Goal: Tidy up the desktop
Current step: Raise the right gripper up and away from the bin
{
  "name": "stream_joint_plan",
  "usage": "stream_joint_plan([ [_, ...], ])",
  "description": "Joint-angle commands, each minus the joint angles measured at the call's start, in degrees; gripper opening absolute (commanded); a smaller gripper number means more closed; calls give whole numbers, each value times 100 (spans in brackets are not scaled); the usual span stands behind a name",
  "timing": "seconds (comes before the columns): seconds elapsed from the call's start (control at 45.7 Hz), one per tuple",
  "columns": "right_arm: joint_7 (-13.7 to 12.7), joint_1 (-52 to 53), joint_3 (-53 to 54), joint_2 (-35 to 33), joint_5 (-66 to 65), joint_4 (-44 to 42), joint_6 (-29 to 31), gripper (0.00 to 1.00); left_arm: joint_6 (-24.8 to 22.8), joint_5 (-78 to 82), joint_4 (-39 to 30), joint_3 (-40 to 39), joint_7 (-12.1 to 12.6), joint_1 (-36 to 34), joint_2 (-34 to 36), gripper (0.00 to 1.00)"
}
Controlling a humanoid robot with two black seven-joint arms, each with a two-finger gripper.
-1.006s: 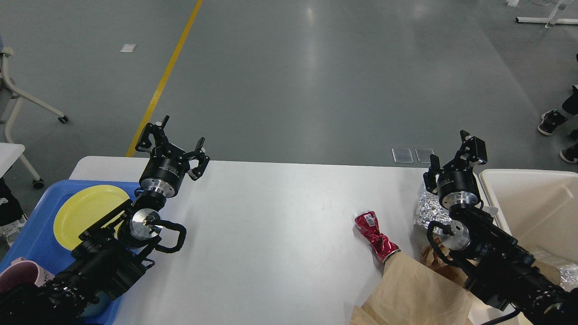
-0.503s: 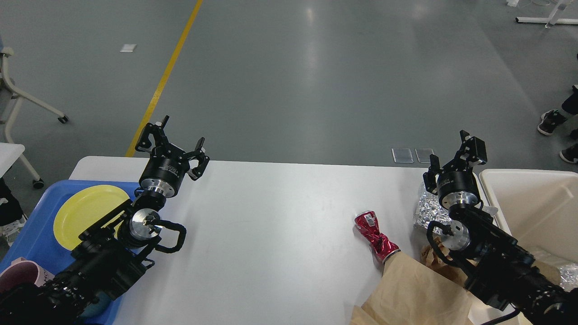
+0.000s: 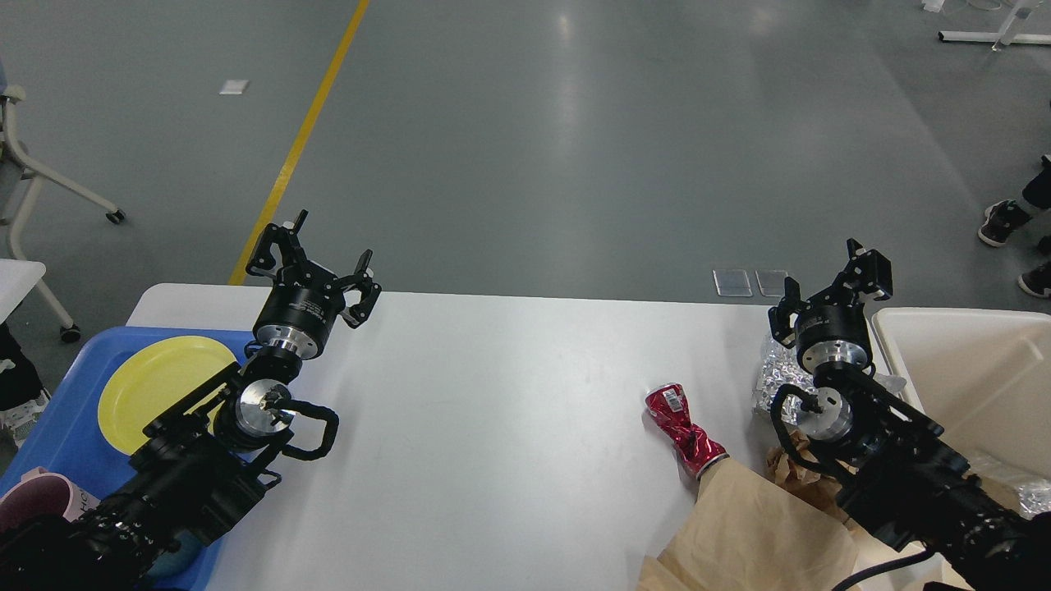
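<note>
Desktop (image 3: 493, 427): large, smooth white rectangular top with rounded corners. It spans the lower half of the frame from left of centre to the right side. The centre area is bare, with faint scuff marks.
Left gripper (image 3: 316, 254): sits at the upper left of the frame, above the far left corner of the desktop. The fingers are spread apart and hold nothing.
Right gripper (image 3: 829, 283): sits at the right of the frame, above the far right edge of the desktop. The fingers are spread apart and hold nothing.
Blue tray (image 3: 74, 443): lies at the lower left, on the left end of the desktop.
Yellow plate (image 3: 156, 386): lies flat inside the blue tray, partly hidden by the left arm.
Pink cup (image 3: 37, 501): stands in the near corner of the blue tray, at the lower left edge of the frame.
Red can (image 3: 681, 427): crushed, lying on its side on the desktop, right of centre.
Foil wad (image 3: 776, 377): crumpled, on the desktop just beside the right arm.
Brown paper (image 3: 755, 533): crumpled, at the lower right; its upper edge touches the red can.
Cream bin (image 3: 961, 369): deep, at the right edge of the frame, beside the desktop.
</note>
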Motion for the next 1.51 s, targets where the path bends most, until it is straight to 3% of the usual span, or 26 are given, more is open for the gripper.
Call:
stream_joint_plan([
  [0.0,1,310,-37,-198,85,-15,-21,100,0,0,0,0,0,0,-4,96],
  [0.131,1,1276,-844,-585,67,-111,-39,100,0,0,0,0,0,0,5,96],
  [0.328,1,2507,-1891,-629,102,-656,-30,100,0,0,0,0,0,0,-4,96],
  [0.569,1,3255,-2594,-805,120,-700,-21,100,0,0,0,0,0,0,5,96],
  [1.488,9,3247,-2832,-1482,120,-700,-21,100,-44,0,0,-18,0,35,5,96],
])
